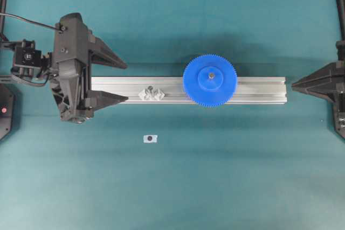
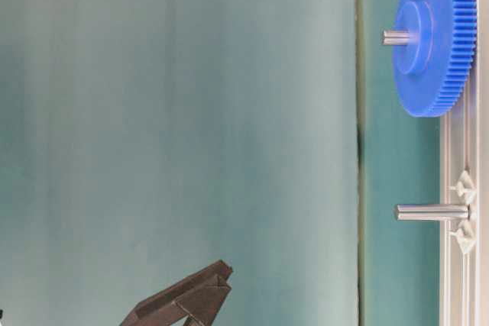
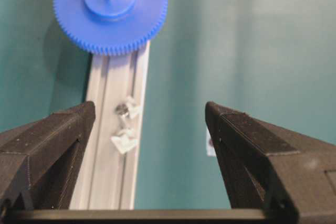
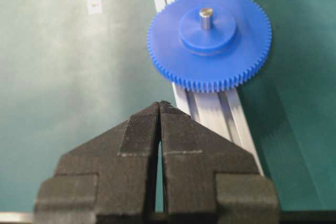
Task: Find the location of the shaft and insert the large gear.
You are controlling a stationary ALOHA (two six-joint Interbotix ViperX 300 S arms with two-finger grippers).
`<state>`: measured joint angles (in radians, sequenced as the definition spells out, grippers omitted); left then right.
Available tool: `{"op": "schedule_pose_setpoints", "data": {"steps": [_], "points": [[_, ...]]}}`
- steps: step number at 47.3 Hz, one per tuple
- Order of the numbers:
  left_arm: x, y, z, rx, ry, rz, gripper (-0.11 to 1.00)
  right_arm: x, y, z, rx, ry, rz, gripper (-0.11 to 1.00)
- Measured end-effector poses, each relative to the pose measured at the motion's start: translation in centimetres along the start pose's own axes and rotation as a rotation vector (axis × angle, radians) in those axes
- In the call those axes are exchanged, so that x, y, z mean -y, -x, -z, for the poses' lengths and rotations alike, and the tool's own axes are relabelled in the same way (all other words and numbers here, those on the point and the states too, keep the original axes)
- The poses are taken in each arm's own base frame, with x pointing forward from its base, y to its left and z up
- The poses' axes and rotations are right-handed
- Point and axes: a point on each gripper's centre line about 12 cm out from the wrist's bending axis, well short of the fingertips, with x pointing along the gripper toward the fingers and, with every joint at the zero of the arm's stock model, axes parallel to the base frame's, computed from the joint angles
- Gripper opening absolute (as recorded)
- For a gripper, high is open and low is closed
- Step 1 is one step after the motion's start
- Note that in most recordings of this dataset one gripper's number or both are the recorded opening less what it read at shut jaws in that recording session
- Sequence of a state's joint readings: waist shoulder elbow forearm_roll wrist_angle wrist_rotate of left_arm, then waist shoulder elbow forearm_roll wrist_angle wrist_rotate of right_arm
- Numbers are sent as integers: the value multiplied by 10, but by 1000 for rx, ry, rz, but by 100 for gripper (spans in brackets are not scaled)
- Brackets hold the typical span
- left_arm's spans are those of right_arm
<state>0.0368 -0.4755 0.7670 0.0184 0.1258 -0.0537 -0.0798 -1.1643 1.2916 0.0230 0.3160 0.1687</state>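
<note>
Left arm: you have it reaching in from the left edge of the overhead view, wrist tilted downward, fingers pointing toward the middle.
Left gripper (image 1: 125, 83): your jaws stand wide apart — nothing between the two black fingers (image 3: 58, 145) in the wrist view.
Right arm: you have it drawn back at the right edge of the overhead view, only its tip showing.
Right gripper (image 4: 159, 104): your jaws are pressed together — the pads meet along a thin seam, nothing held, tip pointing toward the middle.
</note>
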Motion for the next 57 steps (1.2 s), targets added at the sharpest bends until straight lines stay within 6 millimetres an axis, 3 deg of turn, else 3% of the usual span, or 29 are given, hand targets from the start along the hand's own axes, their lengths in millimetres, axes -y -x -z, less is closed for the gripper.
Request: {"op": "schedule_pose_setpoints", "data": {"steps": [57], "points": [[0, 3, 2, 21, -1, 3, 85, 0, 0, -1, 6, 0, -1, 2]]}}
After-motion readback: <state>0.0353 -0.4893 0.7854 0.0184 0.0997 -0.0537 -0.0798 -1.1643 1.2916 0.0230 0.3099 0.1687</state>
